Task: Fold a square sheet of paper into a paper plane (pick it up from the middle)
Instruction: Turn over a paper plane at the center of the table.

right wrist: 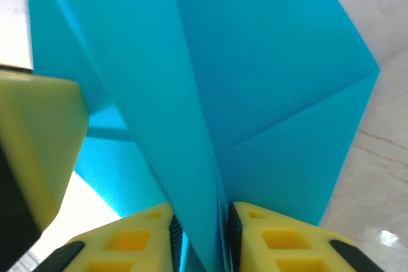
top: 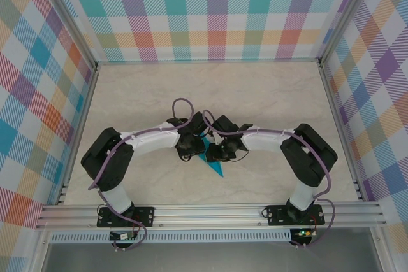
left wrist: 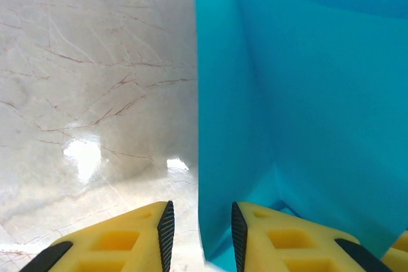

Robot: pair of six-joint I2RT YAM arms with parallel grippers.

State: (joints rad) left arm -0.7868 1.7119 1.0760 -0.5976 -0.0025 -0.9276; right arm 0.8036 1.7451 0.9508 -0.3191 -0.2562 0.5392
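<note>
1. Over the marbled table (top: 255, 93) both arms were bent inward, so that the left tool (top: 189, 148) and the right tool (top: 221, 151) stood just beside each other near the middle.
2. The paper (top: 215, 167) was blue and folded. It sat between and under the two tools, with one sharp tip poking out toward the near edge of the table.
3. In the left wrist view the left tool (left wrist: 201, 221) was released. Its black pads stood apart, and bare table (left wrist: 95, 93) showed between the left pad (left wrist: 167, 234) and the edge of the paper.
4. That edge of the paper (left wrist: 306, 93) ran down into the gap, close against the right pad (left wrist: 237, 234) — whether the two touched could not be told. A long crease ran up the sheet from near that pad.
5. In the right wrist view the right tool (right wrist: 201, 221) was closing on the paper (right wrist: 255, 49). A folded ridge ran down between its pads, which still stood apart around it.
6. Panels spread from that ridge to either side. A slanting crease crossed the right-hand panel to a corner, with pale table (right wrist: 389, 157) beyond it.
7. A yellow finger (right wrist: 38, 138) of the left tool stood at the left of that view — just beside the paper.
</note>
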